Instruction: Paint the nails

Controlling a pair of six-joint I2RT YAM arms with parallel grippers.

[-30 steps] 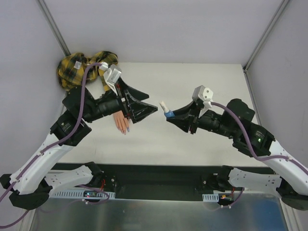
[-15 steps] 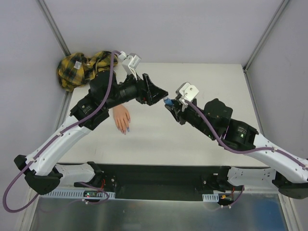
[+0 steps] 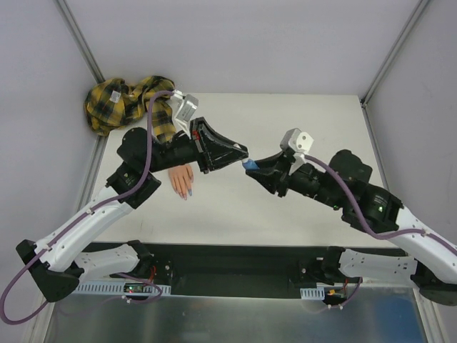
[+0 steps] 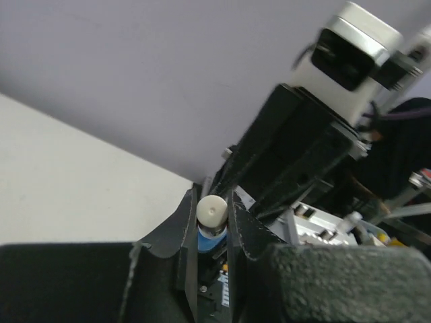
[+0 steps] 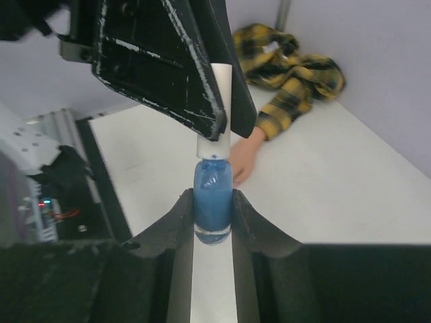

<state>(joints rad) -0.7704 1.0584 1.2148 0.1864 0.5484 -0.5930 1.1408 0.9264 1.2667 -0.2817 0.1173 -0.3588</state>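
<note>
Above the table, my right gripper (image 5: 213, 214) is shut on a small blue bottle (image 5: 213, 198), held at a tilt. The bottle's white cap (image 4: 211, 211) sits between the fingers of my left gripper (image 4: 211, 217), which is shut on it. In the top view the two grippers meet tip to tip, left gripper (image 3: 241, 154) against right gripper (image 3: 251, 167). The flesh-coloured mannequin hand (image 3: 181, 179) lies flat on the table to their left, with its nails (image 3: 186, 193) pointing toward the near edge. Its yellow-black plaid sleeve (image 3: 121, 100) is bunched in the far left corner.
The white tabletop (image 3: 314, 128) is enclosed by pale walls at the back and both sides. A black strip (image 3: 235, 261) along the near edge carries both arm bases. The left arm's forearm crosses over the mannequin's wrist.
My left gripper moved the last short way to the bottle and went from wide open to shut on the white cap. The right gripper kept its hold on the bottle.
</note>
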